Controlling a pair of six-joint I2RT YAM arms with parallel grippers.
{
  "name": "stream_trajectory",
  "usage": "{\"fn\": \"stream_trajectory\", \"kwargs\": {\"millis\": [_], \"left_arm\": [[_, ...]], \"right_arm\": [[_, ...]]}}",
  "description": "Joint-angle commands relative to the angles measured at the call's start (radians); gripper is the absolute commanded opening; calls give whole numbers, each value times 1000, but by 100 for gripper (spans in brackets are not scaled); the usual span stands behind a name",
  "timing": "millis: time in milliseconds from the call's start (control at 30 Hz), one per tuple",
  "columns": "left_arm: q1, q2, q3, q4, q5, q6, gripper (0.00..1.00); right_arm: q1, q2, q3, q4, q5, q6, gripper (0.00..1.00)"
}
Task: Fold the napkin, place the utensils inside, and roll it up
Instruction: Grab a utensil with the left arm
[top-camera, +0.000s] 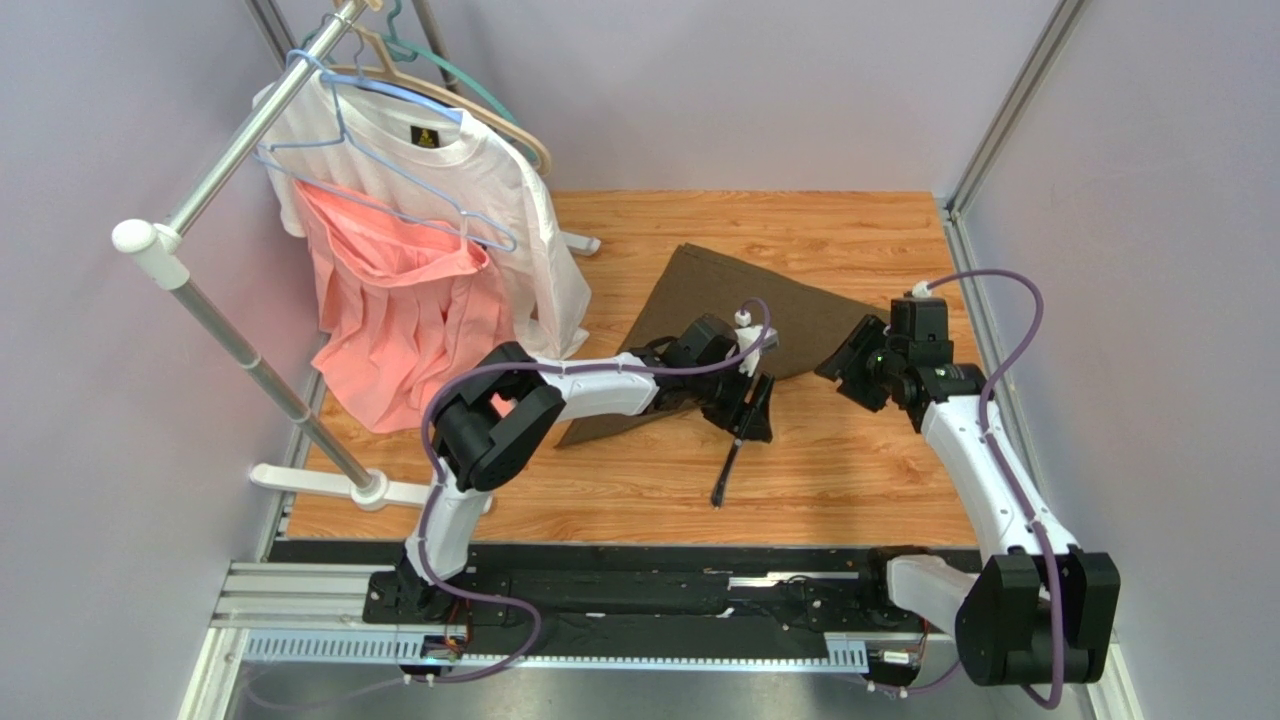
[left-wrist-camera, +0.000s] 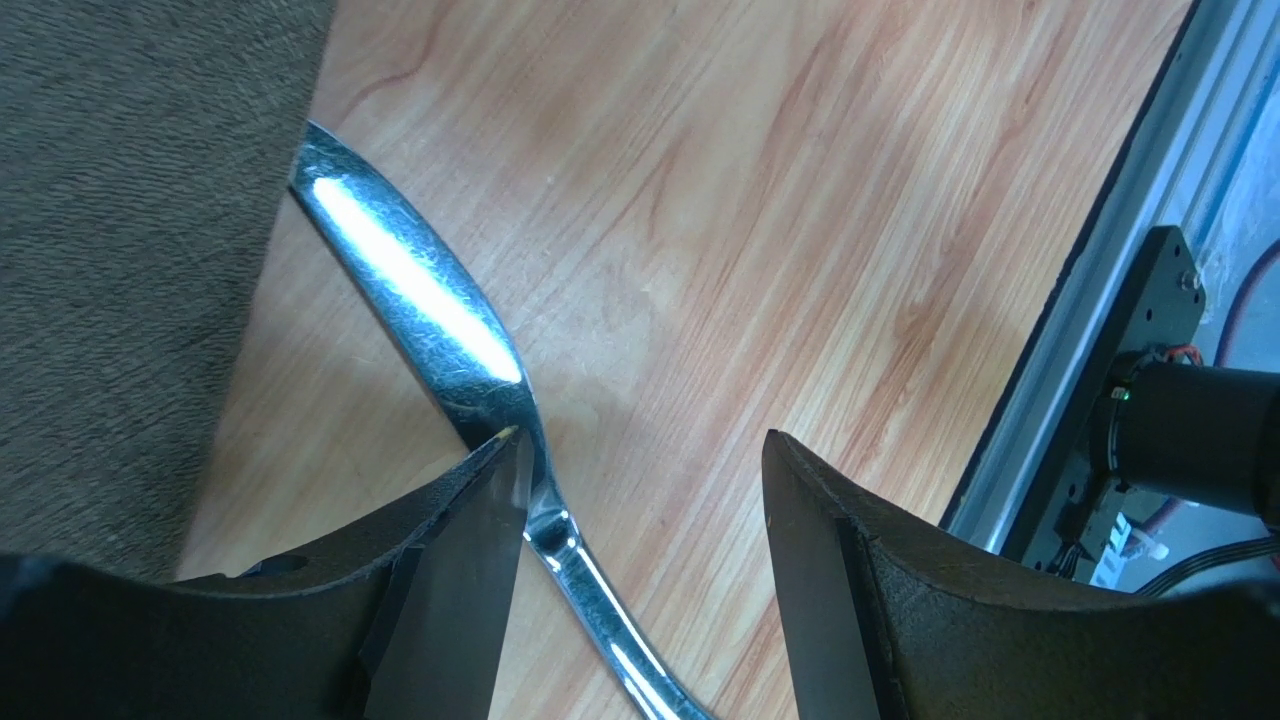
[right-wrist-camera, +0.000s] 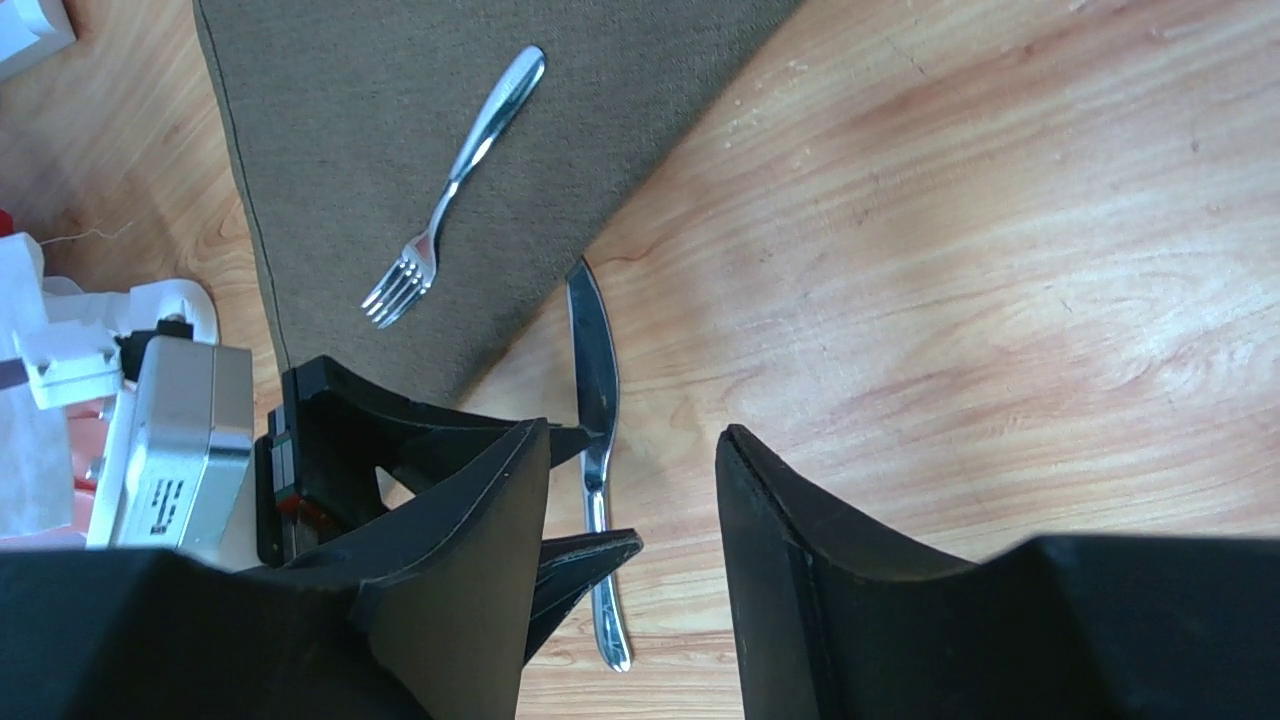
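The table knife (right-wrist-camera: 597, 393) is laid on the bare wood of the tabletop (top-camera: 879, 488), just off the near edge of the napkin (top-camera: 718, 293). In the top view its long axis is seen to run from that edge toward the arm bases, slanting slightly to the left. The blade tip is directed at the cloth and touches or almost touches its edge, and the handle is pointed away from it. The fork (right-wrist-camera: 451, 188) is laid wholly on the napkin, with its axis set diagonally to the knife's in the right wrist view. Its tines are turned toward the cloth's side edge. The napkin is folded into a triangle near the middle of the tabletop, one long straight edge running beside the knife. The left tool (left-wrist-camera: 639, 450) is lowered over the knife's neck with its fingers spread to either side. One fingertip (left-wrist-camera: 489, 480) is seen right at the metal, but the knife is not pinched. The right tool (right-wrist-camera: 631, 432) is held above the wood to the right of the napkin, its fingers spread with nothing between them. Open wood is left to the right of the knife and along the near side. The far left corner is taken up by a garment rack (top-camera: 226, 323), on which a white T-shirt (top-camera: 511, 195) and a pink garment (top-camera: 398, 323) are hung.
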Motion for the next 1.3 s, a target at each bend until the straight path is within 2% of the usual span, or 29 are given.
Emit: {"fn": "stream_trajectory", "kwargs": {"millis": [0,133,233,333,500,733,967,1267], "left_arm": [[-14,20,33,40,20,-10,67],[-31,12,9,54,14,-6,66],[-41,-50,-51,110,-32,13,66],[-41,-83,-41,68,-65,37,66],[-40,-84,-37,-13,-207,80,66],[-38,-40,-8,-20,-240,93,66],[-43,-15,-42,132,-68,76,66],[-78,20,-70,244,38,36,66]], "right_arm": [[-4,-62,-49,17,-10,13,49],[-4,-98,-78,2,-12,15,48],[-2,-109,-85,0,-15,15,49],[-4,-106,-86,0,-28,15,49],[-2,-95,-106,10,-50,16,48],[-4,-91,-158,20,-68,18,48],[-2,-83,-183,20,-68,15,48],[-4,-33,-214,46,-84,16,48]]}}
